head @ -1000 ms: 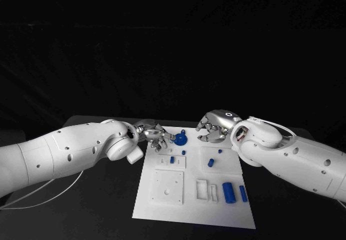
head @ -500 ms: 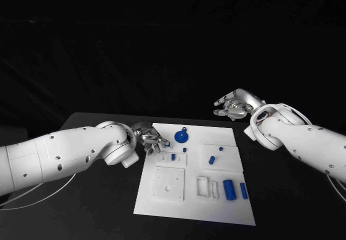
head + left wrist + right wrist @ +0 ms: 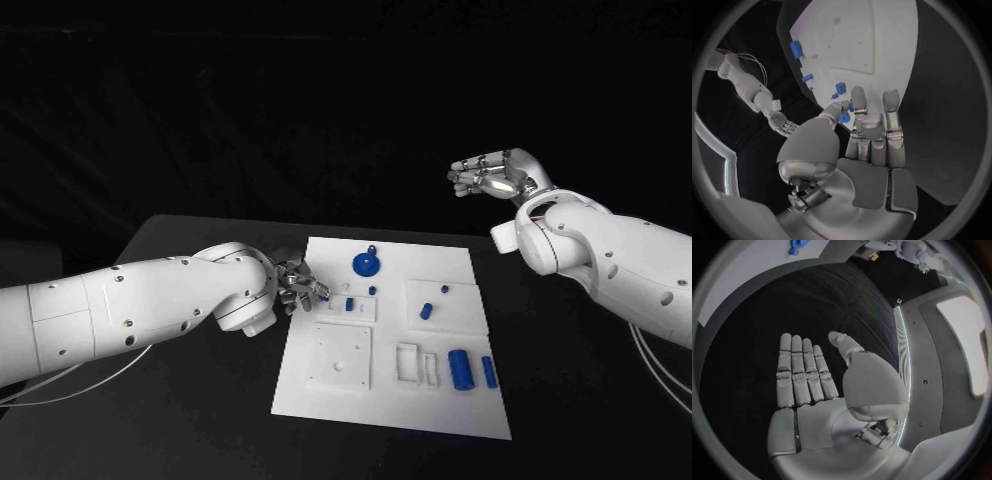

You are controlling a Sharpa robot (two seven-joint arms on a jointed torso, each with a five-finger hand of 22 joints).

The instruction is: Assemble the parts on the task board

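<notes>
Left silver hand (image 3: 299,284) holding a small blue part, at the white rectangular task board's (image 3: 340,396) left edge. Right silver hand (image 3: 493,175) raised off the board, fingers loose, grasping nothing.

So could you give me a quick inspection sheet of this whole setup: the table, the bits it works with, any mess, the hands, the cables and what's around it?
Surface: black table, bare around the board.
Job's things: white task board lies flat mid-table; a round blue part near its far edge, two blue cylinders side by side near its right edge, smaller blue parts between.
Clutter: nothing seen.
Hands: left hand at the board's left edge, fingers holding a small blue part; right hand raised off to the right, holding nothing, fingers loosely curled.
Cables: thin white cable trails under the left arm.
Surroundings: dark, nothing seen.
</notes>
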